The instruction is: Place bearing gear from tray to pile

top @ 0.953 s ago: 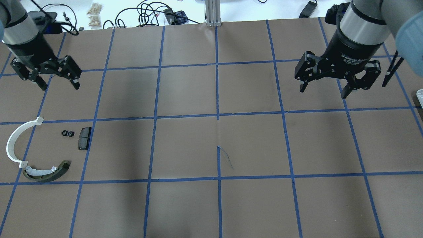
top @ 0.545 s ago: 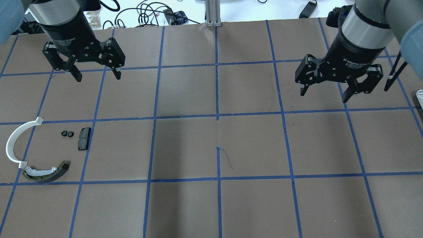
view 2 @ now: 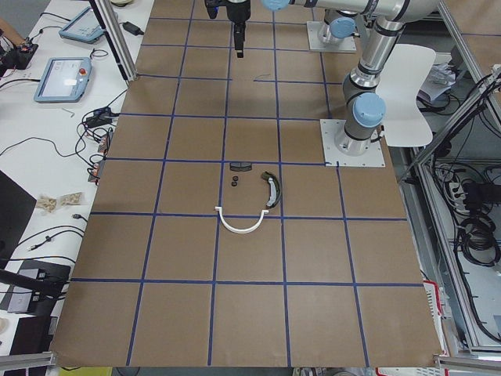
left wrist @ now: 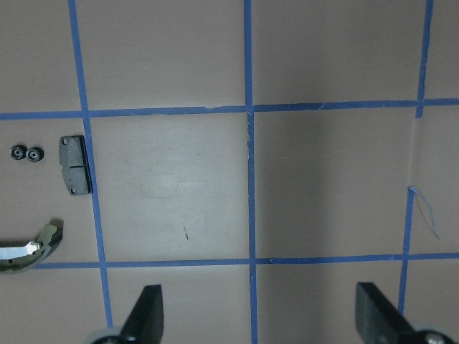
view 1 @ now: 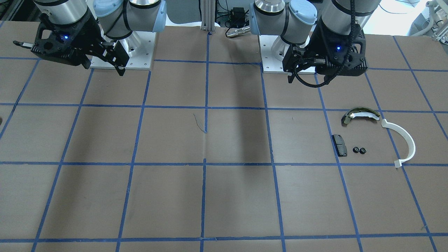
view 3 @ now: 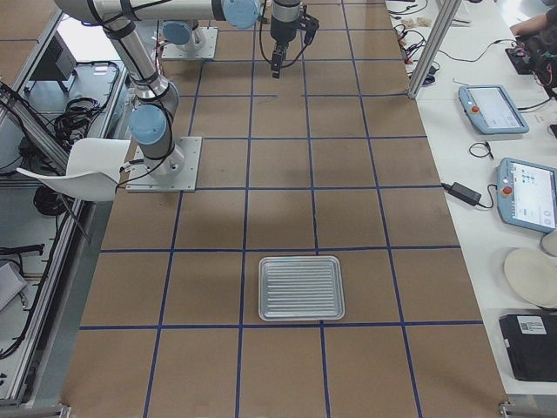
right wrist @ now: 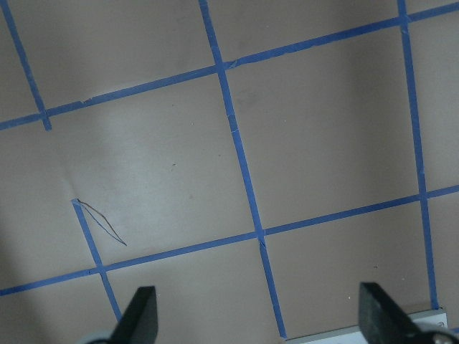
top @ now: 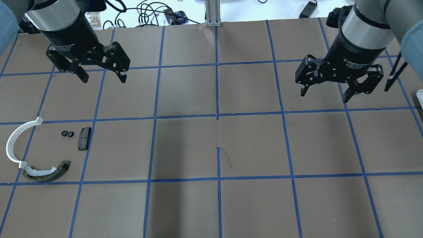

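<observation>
The pile lies at the table's left: a white half-ring, an olive-and-white brake shoe and a black pad. Two small black bearing gears sit between the ring and the pad. They also show in the left wrist view. The ribbed metal tray at the table's right end holds nothing. My left gripper is open and empty, above the table beyond the pile. My right gripper is open and empty over the right half.
Blue tape lines grid the brown table cover. A loose curl of tape lies near the middle. Cables and small items lie past the far edge. A black cable plug sticks out from the right gripper.
My left gripper has moved right and a little toward the table's far side, away from above the pile. It stays open. The right gripper has barely moved.
</observation>
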`<state>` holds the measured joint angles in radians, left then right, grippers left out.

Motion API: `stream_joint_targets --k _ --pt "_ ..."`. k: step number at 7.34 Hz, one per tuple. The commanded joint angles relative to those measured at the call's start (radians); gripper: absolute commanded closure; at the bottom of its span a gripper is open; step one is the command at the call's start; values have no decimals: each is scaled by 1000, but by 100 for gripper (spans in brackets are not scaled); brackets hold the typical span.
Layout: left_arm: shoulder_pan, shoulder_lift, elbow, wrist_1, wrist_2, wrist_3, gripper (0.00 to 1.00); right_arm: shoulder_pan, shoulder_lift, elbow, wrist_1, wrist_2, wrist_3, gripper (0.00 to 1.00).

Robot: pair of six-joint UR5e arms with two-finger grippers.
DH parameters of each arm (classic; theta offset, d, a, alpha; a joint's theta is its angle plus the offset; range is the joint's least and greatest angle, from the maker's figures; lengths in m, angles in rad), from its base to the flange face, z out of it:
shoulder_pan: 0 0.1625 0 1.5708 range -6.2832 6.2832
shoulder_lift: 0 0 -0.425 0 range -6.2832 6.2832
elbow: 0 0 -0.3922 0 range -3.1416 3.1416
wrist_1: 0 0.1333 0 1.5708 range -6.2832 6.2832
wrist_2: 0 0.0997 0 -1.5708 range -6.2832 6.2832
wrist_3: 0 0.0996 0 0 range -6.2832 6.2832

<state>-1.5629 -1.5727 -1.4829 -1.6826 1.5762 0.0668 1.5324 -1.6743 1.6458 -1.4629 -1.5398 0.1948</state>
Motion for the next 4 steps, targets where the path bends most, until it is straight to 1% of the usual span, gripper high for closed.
stream_joint_targets --k 1,4 --pt "4 3 -7 31 -5 11 0 0 2 0 -1 1 8 0" --pt "4 5 -5 31 -5 8 0 0 -4 0 -1 -8 5 0"
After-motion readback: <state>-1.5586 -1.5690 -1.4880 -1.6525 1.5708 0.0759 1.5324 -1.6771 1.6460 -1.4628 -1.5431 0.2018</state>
